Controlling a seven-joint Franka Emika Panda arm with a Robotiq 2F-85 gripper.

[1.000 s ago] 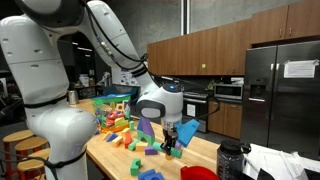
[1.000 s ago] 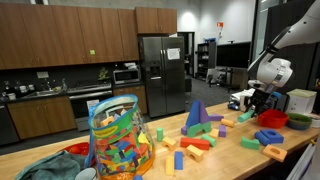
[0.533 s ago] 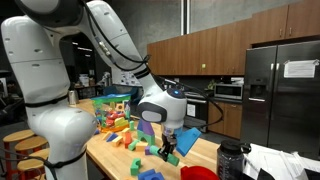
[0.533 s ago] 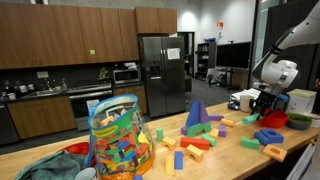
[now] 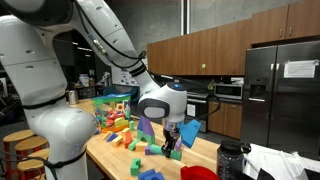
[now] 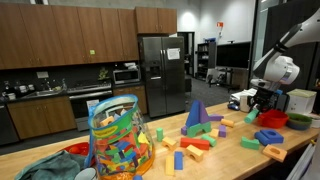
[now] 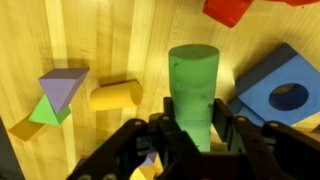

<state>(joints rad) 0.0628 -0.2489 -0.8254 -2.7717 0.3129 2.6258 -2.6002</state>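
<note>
My gripper (image 7: 193, 128) is shut on a green cylinder block (image 7: 193, 85) that sticks out from between the fingers, held above the wooden table (image 7: 110, 40). In both exterior views the gripper (image 5: 172, 143) (image 6: 258, 107) hangs a little over the table near the edge, with the green cylinder (image 5: 174, 155) between its fingers. Below lie a yellow cylinder (image 7: 112, 96), a purple and green prism (image 7: 58, 92) and a blue block with a round hole (image 7: 283, 92).
Several coloured foam blocks are scattered over the table (image 6: 215, 158). A mesh bag full of blocks (image 6: 119, 138) stands near the front. A red bowl (image 6: 273, 119) and a blue ring (image 6: 269, 137) sit by the gripper. A red piece (image 7: 232, 9) lies at the top of the wrist view.
The gripper dipped slightly half a second ago and has come back up a little with the green cylinder still in it; otherwise little differs.
</note>
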